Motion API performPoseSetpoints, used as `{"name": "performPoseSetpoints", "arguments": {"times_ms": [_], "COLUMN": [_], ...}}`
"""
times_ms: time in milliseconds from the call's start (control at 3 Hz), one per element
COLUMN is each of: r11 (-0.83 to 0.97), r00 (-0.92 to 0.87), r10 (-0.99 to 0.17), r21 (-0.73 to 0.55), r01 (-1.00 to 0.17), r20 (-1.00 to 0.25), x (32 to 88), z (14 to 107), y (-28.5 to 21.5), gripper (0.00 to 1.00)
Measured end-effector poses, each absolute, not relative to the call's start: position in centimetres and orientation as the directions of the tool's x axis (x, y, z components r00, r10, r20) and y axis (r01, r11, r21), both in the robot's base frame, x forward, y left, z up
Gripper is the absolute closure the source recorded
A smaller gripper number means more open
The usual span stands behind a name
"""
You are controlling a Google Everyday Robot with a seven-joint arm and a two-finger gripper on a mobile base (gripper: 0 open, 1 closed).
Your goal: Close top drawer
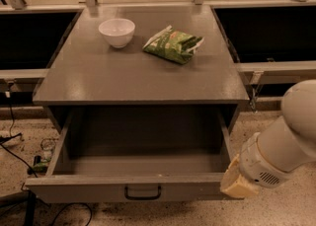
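The top drawer (98, 191) is a wide, deep grey drawer, pulled fully out of the grey cabinet, with nothing inside it. Its front panel runs along the bottom of the view, with a black rectangular pull handle (142, 193) at its centre. My gripper (236, 184) is at the lower right, right beside the drawer front's right end. Only its tan-coloured end shows, past the white arm (286, 146).
On the grey cabinet top (138, 77) stand a white bowl (117, 31) and a green snack bag (173, 45). Dark open bays flank the cabinet left and right. Black cables (15, 146) lie on the speckled floor at the left.
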State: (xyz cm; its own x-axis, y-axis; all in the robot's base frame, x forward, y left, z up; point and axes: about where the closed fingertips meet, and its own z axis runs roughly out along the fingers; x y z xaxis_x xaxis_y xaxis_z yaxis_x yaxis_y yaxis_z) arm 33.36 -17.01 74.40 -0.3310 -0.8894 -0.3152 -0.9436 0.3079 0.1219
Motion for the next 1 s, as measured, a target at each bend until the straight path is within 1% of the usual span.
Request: {"name": "performPoseSetpoints", "arguments": {"times_ms": [667, 1000], "r11": [0.291, 0.298], "r00": [-0.343, -0.351], "r10": [-0.903, -0.900], "r21": [0.218, 0.223], "r01": [-0.931, -0.928], "r20": [-0.260, -0.258], "x": [31.7, 31.8], "z": [69.2, 69.0], "y": [-16.7, -16.7], "gripper": [1.00, 1.00]}}
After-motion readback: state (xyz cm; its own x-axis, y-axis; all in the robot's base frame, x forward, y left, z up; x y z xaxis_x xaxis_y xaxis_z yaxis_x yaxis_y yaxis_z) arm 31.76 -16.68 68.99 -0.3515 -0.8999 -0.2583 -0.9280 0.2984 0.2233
